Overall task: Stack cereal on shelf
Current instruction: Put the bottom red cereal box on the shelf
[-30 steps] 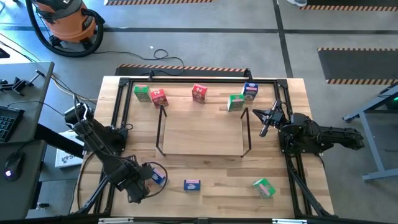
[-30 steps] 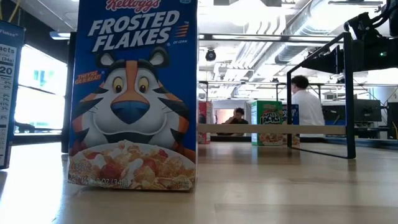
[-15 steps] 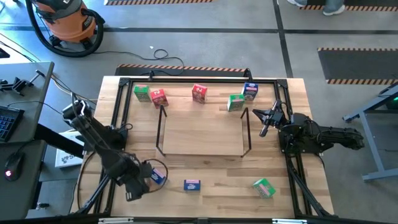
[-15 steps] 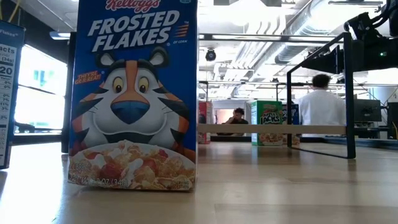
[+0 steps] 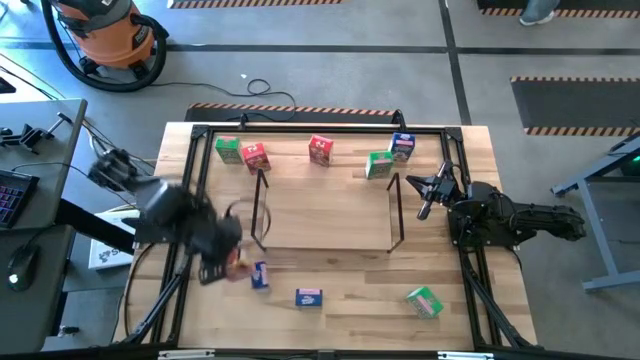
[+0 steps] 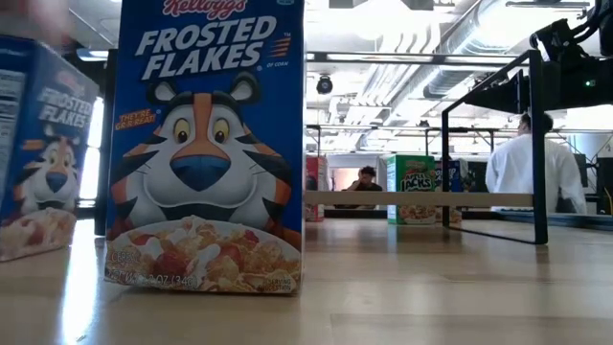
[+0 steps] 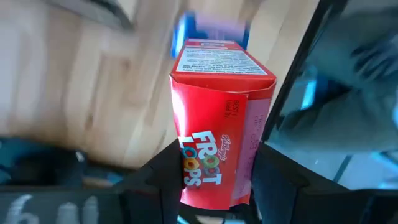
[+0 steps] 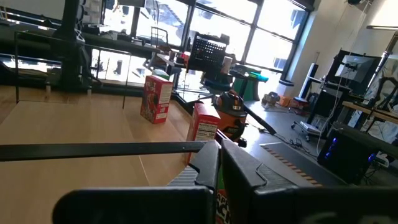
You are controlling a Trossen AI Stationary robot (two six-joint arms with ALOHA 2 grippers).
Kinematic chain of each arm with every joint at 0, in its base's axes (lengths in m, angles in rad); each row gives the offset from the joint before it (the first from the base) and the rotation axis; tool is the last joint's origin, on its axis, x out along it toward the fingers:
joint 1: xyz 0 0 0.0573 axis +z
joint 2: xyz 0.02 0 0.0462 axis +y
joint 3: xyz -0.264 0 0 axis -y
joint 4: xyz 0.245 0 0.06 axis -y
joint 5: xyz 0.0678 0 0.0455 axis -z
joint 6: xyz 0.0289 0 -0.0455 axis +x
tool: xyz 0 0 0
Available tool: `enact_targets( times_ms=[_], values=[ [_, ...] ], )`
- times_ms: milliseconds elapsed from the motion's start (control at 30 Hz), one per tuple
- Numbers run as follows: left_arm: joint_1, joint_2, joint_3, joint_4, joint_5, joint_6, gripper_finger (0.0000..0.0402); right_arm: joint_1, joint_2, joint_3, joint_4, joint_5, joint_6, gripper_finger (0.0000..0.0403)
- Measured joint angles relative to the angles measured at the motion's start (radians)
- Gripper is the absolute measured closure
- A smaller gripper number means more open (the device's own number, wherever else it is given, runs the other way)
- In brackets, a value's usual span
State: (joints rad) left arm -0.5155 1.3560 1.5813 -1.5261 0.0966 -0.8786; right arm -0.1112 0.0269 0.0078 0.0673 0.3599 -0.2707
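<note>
My left gripper (image 5: pixel 228 262) is above the table's near left, beside the left end of the black wire shelf (image 5: pixel 325 212), and is shut on a red Froot Loops box (image 7: pixel 214 118). A blue Frosted Flakes box (image 5: pixel 259 275) stands on the table just beside it and shows at the left of the low view (image 6: pixel 38 153). My right gripper (image 5: pixel 420 193) is at the shelf's right end with its fingers (image 8: pixel 208 163) together and empty. Other boxes stand along the far edge: green (image 5: pixel 228 150), red (image 5: pixel 256 157), red (image 5: pixel 320 149), green (image 5: pixel 379 164), blue (image 5: pixel 402 146). My left gripper pinches the red box between its two fingers (image 7: pixel 155 183), one on each broad face (image 7: pixel 255 158), at the end nearest the wrist. The fingers slant down from above. The box points away from the fingers toward the table, its far flap (image 7: pixel 221 62) free above the wood.
A blue box (image 5: pixel 309 297) stands near the front edge and fills the low view (image 6: pixel 206 144). A green box (image 5: pixel 425 301) lies at the near right. The black rail frame (image 5: pixel 195 160) borders the tabletop. People show in the room behind (image 6: pixel 536 168).
My left gripper has gone up and toward the far edge and the shelf's left end, carrying the red box. The blue box beside it has turned about and slid a little to the right; the low view now shows its front instead of its side panel.
</note>
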Motion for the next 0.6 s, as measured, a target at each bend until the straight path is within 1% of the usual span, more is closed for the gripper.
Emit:
enact_targets(
  times_ms=[100, 200, 367, 600],
  values=[
    [0.103, 0.001, 0.096, -0.034, -0.01, 0.101, 0.0257, 0.0, 0.0, 0.0, 0.0, 0.0, 0.0, 0.0396],
    [0.208, 0.014, 0.178, -0.033, -0.01, 0.217, 0.0257, 0.0, 0.0, 0.0, 0.0, 0.0, 0.0, 0.0396],
    [0.39, 0.081, 0.303, -0.046, 0.01, 0.48, 0.0257, 0.0, 0.0, 0.0, 0.0, 0.0, 0.0, 0.0396],
    [0.62, 0.267, 0.472, -0.044, 0.138, 0.887, 0.0257, 0.0, 0.0, 0.0, 0.0, 0.0, 0.0, 0.0396]
  ],
)
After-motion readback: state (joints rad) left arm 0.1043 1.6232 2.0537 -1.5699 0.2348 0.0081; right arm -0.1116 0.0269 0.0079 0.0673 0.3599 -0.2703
